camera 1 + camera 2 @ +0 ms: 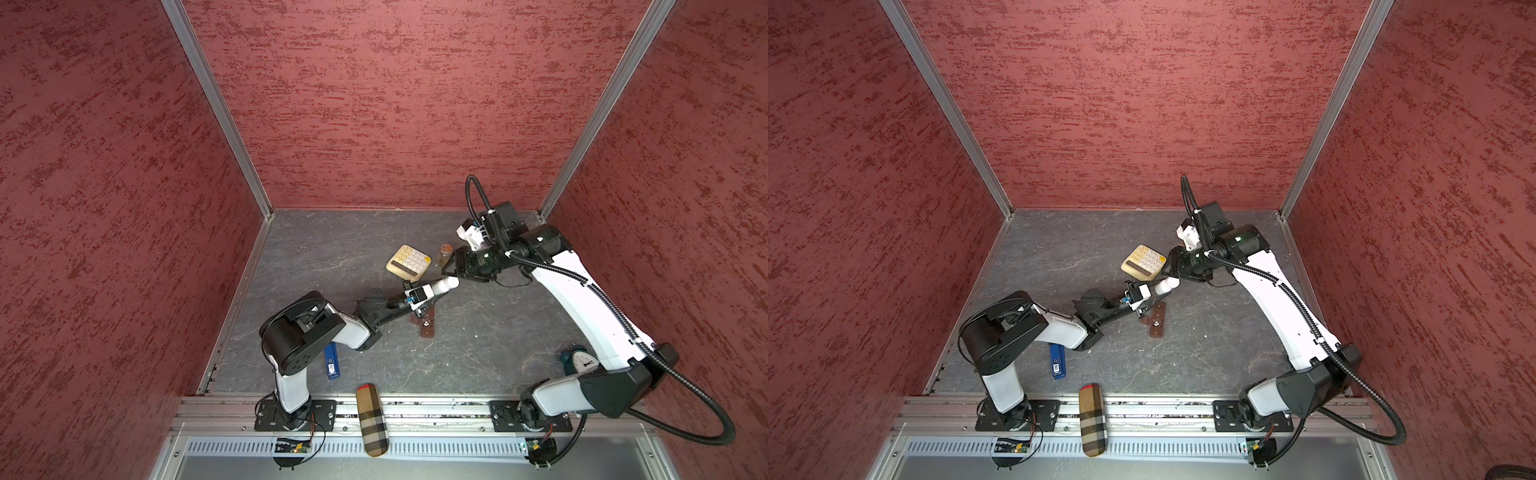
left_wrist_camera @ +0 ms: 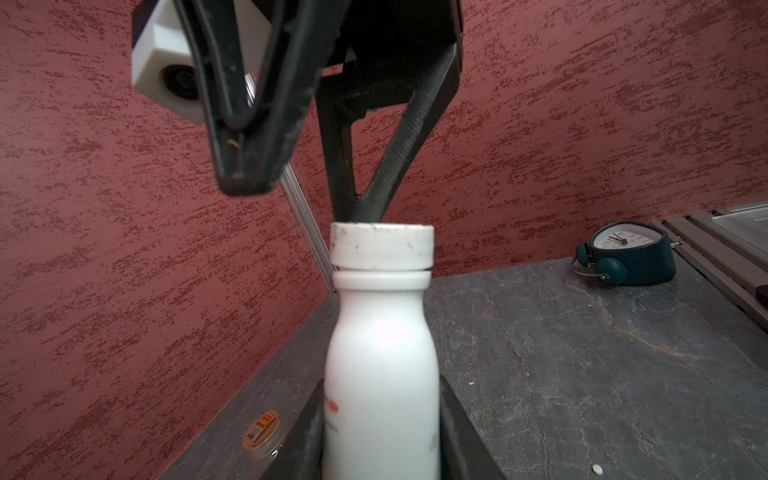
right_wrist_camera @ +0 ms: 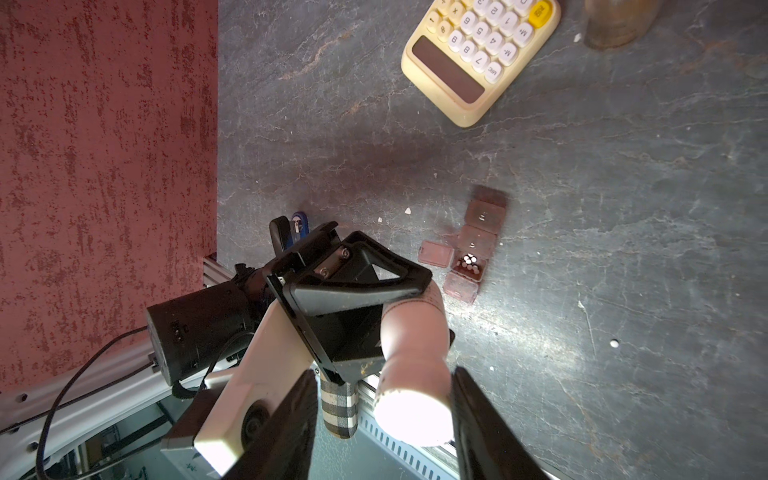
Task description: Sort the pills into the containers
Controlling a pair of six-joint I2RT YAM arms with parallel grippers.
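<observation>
Bottle hold noted first: we see the left fingers clenched on the body of the small white plastic bottle, one on each side. They hold it off the dark grey stone-patterned bench with its neck aimed at the other arm. Its white screw cap is on the neck, with a thin dark line between cap and collar. The right fingers are spread and straddle that cap, grasping nothing. In the right wrist view one finger stands clear of the cap, and the other lies close along its side; we cannot tell whether it touches. The long, flat dark brown plastic pill box lies on the bench under the left wrist, which hides its far end in both top views. In the right wrist view one compartment has its lid flipped out sideways, with small white pills clustered inside. The neighbouring lids are down. We count a few loose white specks on the bench, too small to say whether they are pills. A cream push-button calculator sits beyond the bottle, with a clear amber bottle just beside it. A teal alarm clock stands well apart, by the right arm.
</observation>
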